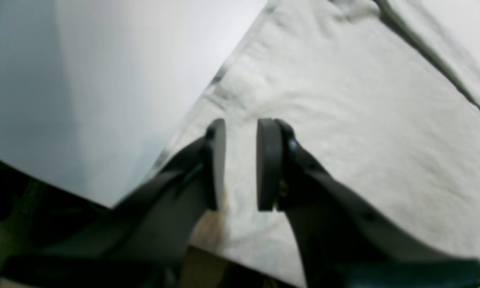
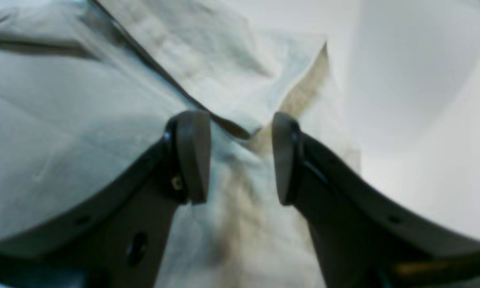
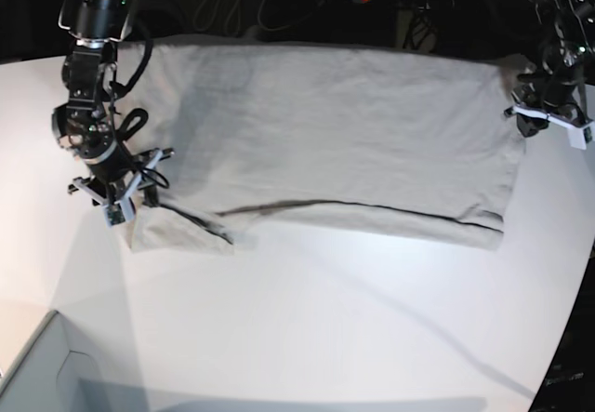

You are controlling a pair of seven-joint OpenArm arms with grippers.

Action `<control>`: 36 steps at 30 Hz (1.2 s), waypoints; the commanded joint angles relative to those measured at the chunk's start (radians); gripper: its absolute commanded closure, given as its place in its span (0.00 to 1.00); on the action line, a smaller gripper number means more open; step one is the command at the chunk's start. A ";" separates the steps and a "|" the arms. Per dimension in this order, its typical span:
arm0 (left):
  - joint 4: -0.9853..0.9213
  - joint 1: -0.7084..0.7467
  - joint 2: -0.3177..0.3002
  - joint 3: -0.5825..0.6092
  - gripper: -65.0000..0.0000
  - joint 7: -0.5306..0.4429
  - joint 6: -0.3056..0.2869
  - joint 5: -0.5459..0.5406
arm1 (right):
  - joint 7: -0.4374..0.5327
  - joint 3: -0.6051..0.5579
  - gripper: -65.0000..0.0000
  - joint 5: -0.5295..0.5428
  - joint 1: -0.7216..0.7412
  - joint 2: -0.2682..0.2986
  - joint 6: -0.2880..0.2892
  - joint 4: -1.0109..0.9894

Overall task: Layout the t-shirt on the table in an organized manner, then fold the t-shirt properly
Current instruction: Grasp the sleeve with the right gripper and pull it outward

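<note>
The plain grey-beige cotton t-shirt (image 3: 325, 138) lies across the large white curved-edge table (image 3: 307, 328) toward twelve o'clock (box corner (image 3: 37, 375) at seven), arms at nine and three.

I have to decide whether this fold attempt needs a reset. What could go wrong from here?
1. The sleeve sticks out past the folded edge by the right gripper; folding on would likely trap that lump.
2. The left gripper, jaws apart and empty, hovers over the t-shirt near the table rim; a grab there might drag cloth off the edge.
</note>
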 commanded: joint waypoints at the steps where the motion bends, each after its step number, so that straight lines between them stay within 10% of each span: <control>1: 0.014 -0.001 -0.015 -0.006 0.79 -0.016 -0.003 -0.008 | 0.024 0.002 0.60 0.012 0.022 0.010 0.015 0.015; 15: 0.013 -0.001 -0.015 -0.006 0.79 -0.016 -0.003 -0.008 | 0.026 0.002 0.63 0.011 0.085 0.028 0.013 -0.113; 21: 0.013 -0.001 -0.015 -0.006 0.79 -0.016 -0.003 -0.008 | 0.023 0.002 1.00 0.011 0.115 0.028 0.013 -0.139; 36: 0.013 -0.001 -0.015 -0.006 0.79 -0.017 -0.003 -0.008 | 0.023 0.002 1.00 0.011 0.315 0.022 0.013 -0.140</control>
